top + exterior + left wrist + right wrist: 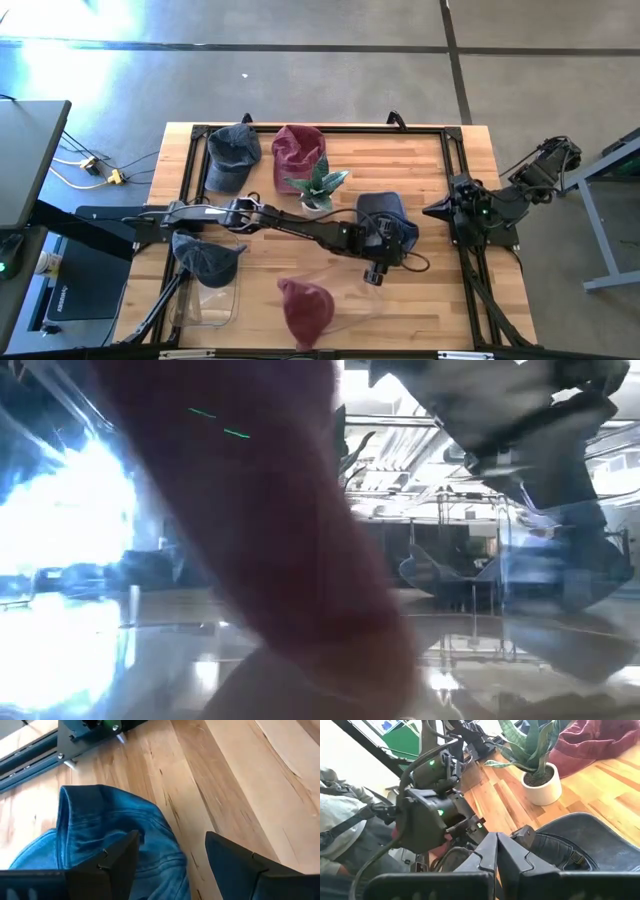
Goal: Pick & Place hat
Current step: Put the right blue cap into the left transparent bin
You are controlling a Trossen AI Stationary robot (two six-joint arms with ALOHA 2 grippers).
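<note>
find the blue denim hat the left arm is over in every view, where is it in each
high view: blue denim hat right of centre, under the left gripper, right of the potted plant.
low view: cannot tell; a blurred blue shape shows at the right.
left wrist view: hat at lower left, behind the open fingers.
right wrist view: dark hat at lower right, plant behind.
shared landmark: the potted plant.

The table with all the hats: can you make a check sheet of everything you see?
Surface: wooden table inside a black frame.
Job's things: blue hat under the left gripper; five hats in all.
Clutter: potted plant; clear bin with a dark hat.
Grippers: left fingers open over the blue hat; right gripper shut, at the table's right edge.
Cables: yellow-plugged wires on the floor, left.
Surroundings: concrete floor.
</note>
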